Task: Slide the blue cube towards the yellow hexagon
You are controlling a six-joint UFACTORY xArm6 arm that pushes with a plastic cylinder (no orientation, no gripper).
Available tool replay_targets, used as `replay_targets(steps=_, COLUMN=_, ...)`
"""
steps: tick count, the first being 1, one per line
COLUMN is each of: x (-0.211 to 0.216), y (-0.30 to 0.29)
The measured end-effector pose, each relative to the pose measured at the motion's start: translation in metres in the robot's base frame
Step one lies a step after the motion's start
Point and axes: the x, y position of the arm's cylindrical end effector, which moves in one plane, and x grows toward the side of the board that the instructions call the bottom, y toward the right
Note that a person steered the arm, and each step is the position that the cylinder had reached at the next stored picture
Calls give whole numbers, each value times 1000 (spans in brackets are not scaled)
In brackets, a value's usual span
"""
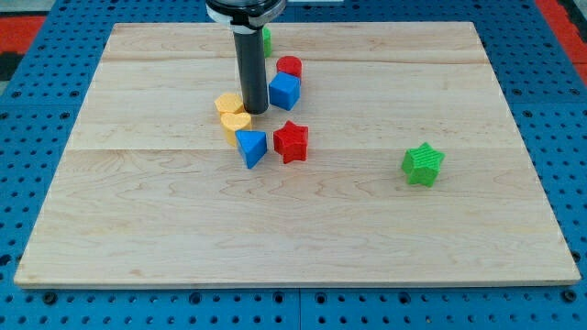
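The blue cube (285, 91) sits near the top middle of the wooden board (165, 211). The yellow hexagon (228, 103) lies to its left, with my rod between them. My tip (256, 111) rests on the board just right of the yellow hexagon and just left of the blue cube's lower corner. A yellow heart-shaped block (236, 124) lies right below the hexagon.
A red cylinder (290, 66) sits just above the blue cube. A green block (266, 39) is partly hidden behind the rod at the top. A blue triangular block (251, 147) and a red star (291, 140) lie below. A green star (423, 164) stands alone at the right.
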Motion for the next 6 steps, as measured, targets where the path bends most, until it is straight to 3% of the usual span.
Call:
replay_targets(steps=2, x=-33, y=99)
replay_targets(steps=3, x=-53, y=106)
replay_targets(steps=4, x=-53, y=107)
replay_targets(steps=6, x=-32, y=34)
